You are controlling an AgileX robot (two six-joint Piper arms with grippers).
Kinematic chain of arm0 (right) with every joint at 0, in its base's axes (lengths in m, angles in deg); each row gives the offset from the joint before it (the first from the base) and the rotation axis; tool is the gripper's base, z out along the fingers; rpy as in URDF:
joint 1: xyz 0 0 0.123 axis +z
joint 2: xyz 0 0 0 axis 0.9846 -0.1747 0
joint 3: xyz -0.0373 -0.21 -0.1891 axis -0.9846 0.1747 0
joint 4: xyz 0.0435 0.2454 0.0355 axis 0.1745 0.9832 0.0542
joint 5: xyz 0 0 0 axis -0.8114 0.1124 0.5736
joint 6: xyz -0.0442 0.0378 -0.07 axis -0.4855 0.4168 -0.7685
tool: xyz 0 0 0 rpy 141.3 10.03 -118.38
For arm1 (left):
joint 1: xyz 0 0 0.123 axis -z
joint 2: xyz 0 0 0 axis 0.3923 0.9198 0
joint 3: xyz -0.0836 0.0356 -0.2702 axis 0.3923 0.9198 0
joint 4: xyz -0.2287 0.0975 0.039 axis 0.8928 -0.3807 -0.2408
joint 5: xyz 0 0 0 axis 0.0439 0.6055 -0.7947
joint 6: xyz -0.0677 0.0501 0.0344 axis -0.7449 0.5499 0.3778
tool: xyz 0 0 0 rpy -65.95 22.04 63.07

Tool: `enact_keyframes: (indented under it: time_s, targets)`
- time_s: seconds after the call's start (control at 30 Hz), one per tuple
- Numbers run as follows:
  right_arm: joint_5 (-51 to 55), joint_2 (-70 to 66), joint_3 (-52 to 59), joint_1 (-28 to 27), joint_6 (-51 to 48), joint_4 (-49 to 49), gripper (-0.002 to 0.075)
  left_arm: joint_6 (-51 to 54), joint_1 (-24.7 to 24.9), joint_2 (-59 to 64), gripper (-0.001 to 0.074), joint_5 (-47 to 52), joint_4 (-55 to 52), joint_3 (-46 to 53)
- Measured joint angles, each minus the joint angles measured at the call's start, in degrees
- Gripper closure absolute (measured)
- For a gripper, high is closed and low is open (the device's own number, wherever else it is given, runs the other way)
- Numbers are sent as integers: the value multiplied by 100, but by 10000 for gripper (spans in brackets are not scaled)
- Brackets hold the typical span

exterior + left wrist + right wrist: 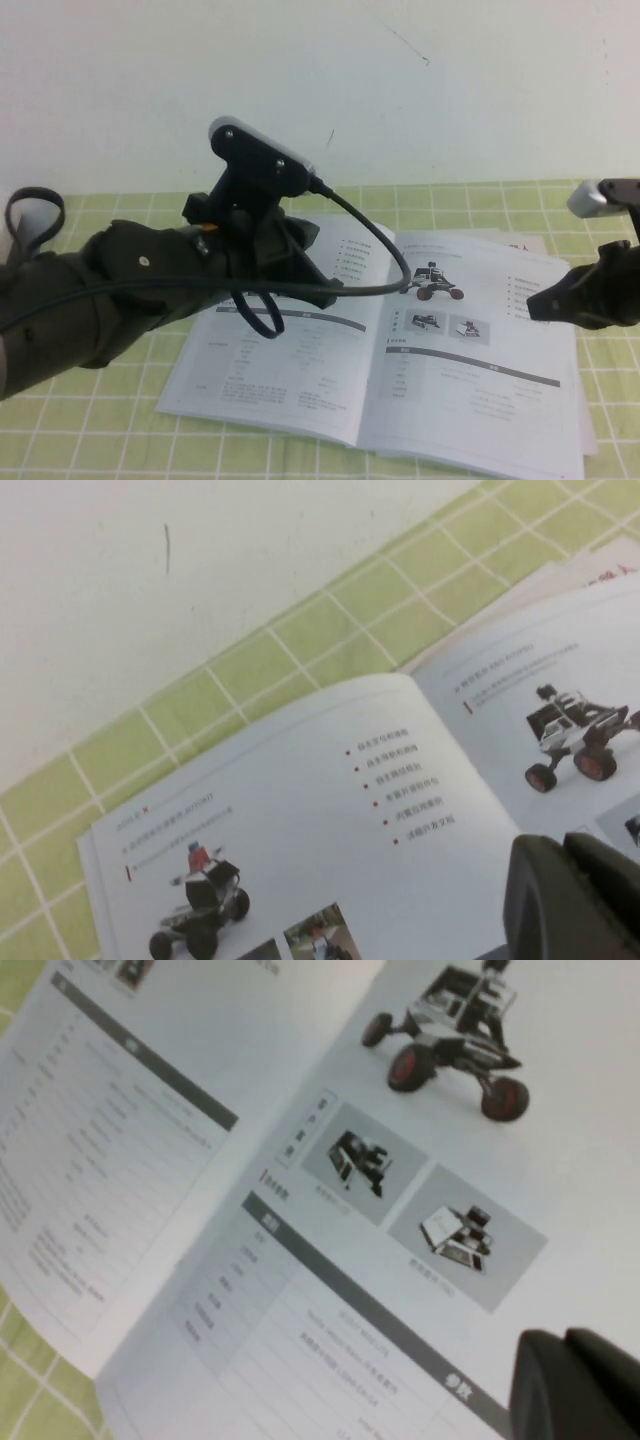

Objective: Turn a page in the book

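A: Checking the book (400, 370): open flat on the checked cloth (120, 440). Right gripper (545, 302) hovers over the right page (490, 350), fingers together, empty.

B: And the left gripper (325, 292)?

A: Over the left leaf; looks shut. I'd catch the page's outer edge, lift lightly, sweep across the spine.

A plain white wall (420, 90) fills the back of the scene, marked by a few thin dark scratches (one short streak shows near the top right). Below it lies a tablecloth (90, 440) of pale green squares divided by white lines, meeting the wall along a straight edge. The light is even and soft, casting only faint shadows.
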Motion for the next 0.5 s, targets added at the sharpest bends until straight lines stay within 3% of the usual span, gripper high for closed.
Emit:
enact_keyframes:
  time_s: [0.2, 0.5]
  targets:
    - [-83, 1070, 0, 0, -356, 97, 728, 56, -180, -860, 738, 46, 35, 0]
    - [-446, 3308, 48, 0, -913, 424, 728, 56, -980, -2446, 738, 136, 61, 482]
